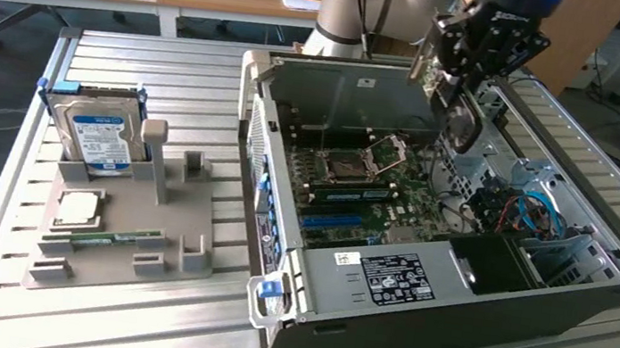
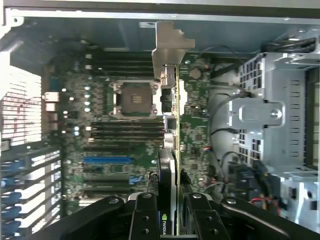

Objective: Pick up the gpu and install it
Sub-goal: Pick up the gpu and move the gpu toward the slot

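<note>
The gpu (image 2: pixel 170 145) is seen edge-on in the wrist view as a slim strip, with its silver bracket (image 2: pixel 167 47) at the far end. My gripper (image 2: pixel 169 212) is shut on it, with a black finger (image 2: pixel 145 217) pressing each face. In the exterior view my gripper (image 1: pixel 478 57) hangs over the back of the open computer case (image 1: pixel 447 323). The gpu (image 1: pixel 461 122) dangles below it, above the motherboard (image 1: pixel 369 186) and not touching it. The motherboard (image 2: pixel 125 130), with its CPU socket (image 2: pixel 135 99) and slots, lies beneath the card.
A grey parts holder (image 1: pixel 123 230) stands at the exterior view's left and carries a blue-labelled hard drive (image 1: pixel 99 133), a CPU (image 1: pixel 78 208) and a RAM stick (image 1: pixel 97 240). A drive cage and cables (image 2: pixel 270 130) sit beside the motherboard inside the case. The slatted table (image 1: pixel 167 74) surrounds everything.
</note>
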Robot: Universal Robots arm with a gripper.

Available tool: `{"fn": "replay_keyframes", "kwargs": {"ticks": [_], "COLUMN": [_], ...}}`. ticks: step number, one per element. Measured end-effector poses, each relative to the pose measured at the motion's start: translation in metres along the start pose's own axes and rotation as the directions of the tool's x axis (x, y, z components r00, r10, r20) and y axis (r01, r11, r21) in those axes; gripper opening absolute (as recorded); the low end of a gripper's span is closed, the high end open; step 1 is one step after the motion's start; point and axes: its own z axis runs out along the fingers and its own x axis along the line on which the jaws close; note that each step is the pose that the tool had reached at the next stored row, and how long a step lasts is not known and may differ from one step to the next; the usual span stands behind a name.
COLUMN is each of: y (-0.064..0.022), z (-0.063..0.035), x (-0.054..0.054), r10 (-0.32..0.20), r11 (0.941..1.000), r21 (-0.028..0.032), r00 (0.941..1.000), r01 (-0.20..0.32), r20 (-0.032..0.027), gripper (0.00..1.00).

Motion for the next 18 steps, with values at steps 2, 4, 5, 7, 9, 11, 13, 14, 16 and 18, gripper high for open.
{"fn": "replay_keyframes", "kwargs": {"ticks": [2, 4, 5, 7, 9, 11, 13, 14, 16, 18], "y": [0.0002, 0.0004, 0.0005, 0.0006, 0.0006, 0.0006, 0.0006, 0.0006, 0.0006, 0.0008], "z": [0.0002, 0.0004, 0.0005, 0.0007, 0.0007, 0.0007, 0.0006, 0.0007, 0.0008, 0.0010], "x": [-0.009, -0.018, -0.022, -0.026, -0.027, -0.027, -0.027, -0.028, -0.033, -0.039], "r10": [0.000, 0.000, 0.000, 0.000, 0.000, 0.000, 0.000, 0.000, 0.000, 0.000], "r11": [1.0000, 1.0000, 1.0000, 1.0000, 1.0000, 1.0000, 1.0000, 1.0000, 1.0000, 1.0000], "r21": [0.0001, 0.0001, 0.0001, -0.0001, 0.0000, 0.0001, 0.0001, 0.0000, 0.0000, 0.0000], "r00": [1.0000, 1.0000, 1.0000, 1.0000, 1.0000, 1.0000, 1.0000, 1.0000, 1.0000, 1.0000], "r01": [0.000, 0.000, 0.000, 0.000, 0.000, 0.000, 0.000, 0.000, 0.000, 0.000], "r20": [-0.0001, -0.0002, -0.0001, -0.0001, 0.0000, -0.0001, -0.0001, -0.0001, -0.0003, -0.0008], "gripper": [0.26, 0.26, 0.26, 0.26, 0.26, 0.26, 0.26, 0.26, 0.26, 0.26]}}
